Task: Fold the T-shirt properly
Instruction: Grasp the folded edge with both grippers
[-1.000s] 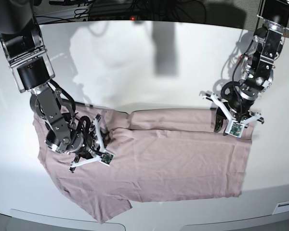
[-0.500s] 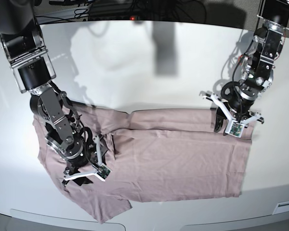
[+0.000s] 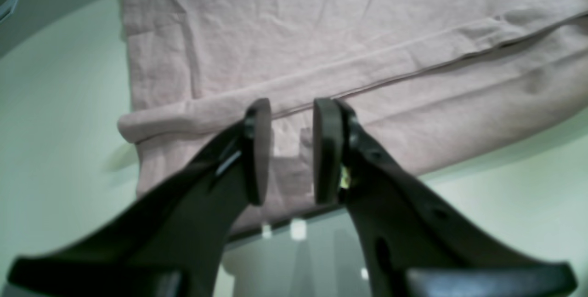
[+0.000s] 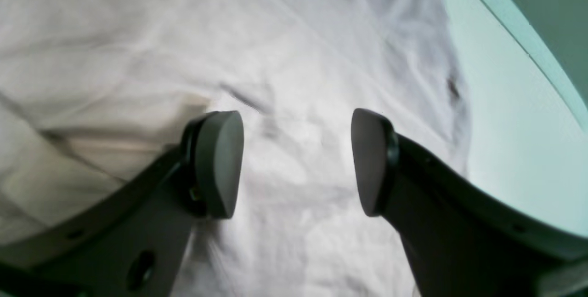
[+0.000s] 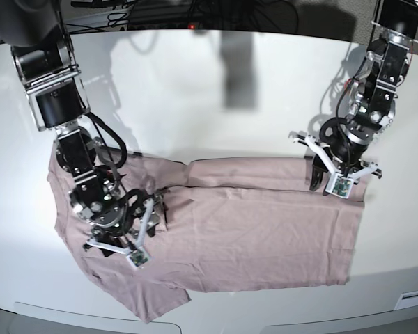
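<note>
Shifted, one tool point(image 5: 122, 257) hovers over soft, creased fabric point(image 5: 251, 236).

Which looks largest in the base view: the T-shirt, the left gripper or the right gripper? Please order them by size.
1. T-shirt
2. Left gripper and right gripper: too alike to rank

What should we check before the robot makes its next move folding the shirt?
1. Left pincer not gripping cloth: ok, its fingertips stand apart with nothing between them.
2. Right pincer open for a grab: ok, there is a wide gap between its fingertips.
3. Plain dusty-pink soft fabric T-shirt lying on the white table: ok.
4. Shirt smooth: not ok, it has creases and a bunched spot near the right pincer.
5. Shirt fully folded: not ok, a piece sticks out at the near edge.
6. Right pincer touching the cloth: cannot tell.
</note>
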`<state>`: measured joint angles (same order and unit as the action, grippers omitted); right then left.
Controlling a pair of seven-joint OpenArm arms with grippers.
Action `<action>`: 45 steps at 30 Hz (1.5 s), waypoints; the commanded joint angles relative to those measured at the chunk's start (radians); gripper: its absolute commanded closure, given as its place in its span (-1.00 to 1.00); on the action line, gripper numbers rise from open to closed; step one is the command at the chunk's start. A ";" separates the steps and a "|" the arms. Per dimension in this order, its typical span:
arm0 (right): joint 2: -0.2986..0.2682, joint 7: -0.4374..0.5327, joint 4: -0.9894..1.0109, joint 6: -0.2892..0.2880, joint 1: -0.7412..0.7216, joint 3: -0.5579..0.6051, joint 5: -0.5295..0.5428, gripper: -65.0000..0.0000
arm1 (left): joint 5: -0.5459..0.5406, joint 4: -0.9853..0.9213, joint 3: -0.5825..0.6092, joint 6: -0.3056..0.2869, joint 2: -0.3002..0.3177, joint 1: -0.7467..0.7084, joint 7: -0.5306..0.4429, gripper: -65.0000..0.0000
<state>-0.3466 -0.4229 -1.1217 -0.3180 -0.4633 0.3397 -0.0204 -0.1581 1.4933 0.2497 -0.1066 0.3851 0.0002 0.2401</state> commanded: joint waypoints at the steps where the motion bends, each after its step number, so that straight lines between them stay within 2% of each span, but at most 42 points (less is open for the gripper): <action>1: -0.013 0.005 -0.015 0.011 -0.021 -0.050 0.026 -0.14 | 0.000 0.016 -0.007 0.005 0.009 0.016 -0.024 0.51; 3: -0.013 -0.033 -0.015 -0.003 0.000 -0.150 0.098 -0.14 | 0.000 0.016 -0.007 0.005 0.009 0.016 -0.024 0.51; 4: -0.013 -0.050 -0.015 -0.029 0.015 -0.199 0.120 -0.14 | 0.000 0.016 -0.007 0.005 0.009 0.016 -0.024 0.51; 7: -0.014 -0.080 -0.015 -0.124 0.077 -0.319 0.129 -0.14 | 0.000 0.016 -0.007 0.005 0.009 0.016 -0.025 0.51; 10: -0.014 -0.075 -0.015 -0.154 0.164 -0.387 0.130 -0.14 | 0.021 -0.003 -0.007 0.005 0.008 0.016 -0.039 0.51; 17: -0.018 -0.021 -0.015 -0.154 0.295 -0.399 0.129 -0.14 | 0.053 -0.107 -0.007 0.006 0.008 0.016 -0.085 0.51; 29: -0.021 -0.049 -0.015 -0.162 0.300 -0.399 0.128 -0.14 | 0.052 -0.172 -0.007 0.005 0.008 0.017 -0.079 0.51; 31: -0.026 -0.049 -0.015 -0.176 0.300 -0.399 0.129 -0.14 | 0.050 -0.171 -0.007 0.003 0.008 0.026 -0.057 0.51; 33: -0.034 -0.049 -0.015 -0.180 0.300 -0.399 0.129 -0.14 | 0.014 -0.171 -0.007 0.000 0.009 0.056 0.006 0.51; 41: -0.050 -0.073 -0.015 -0.180 0.300 -0.399 0.129 -0.14 | -0.095 -0.172 -0.007 -0.017 0.009 0.240 0.347 0.51; 45: -0.050 -0.086 -0.015 -0.180 0.301 -0.399 0.129 -0.14 | -0.146 -0.192 -0.007 -0.017 0.001 0.235 0.373 0.51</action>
<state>-0.3798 -0.4728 -1.1290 -0.4995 -0.1551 -0.0566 0.1345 -0.3046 1.2919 0.2485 -0.1276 0.3794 0.2214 0.6266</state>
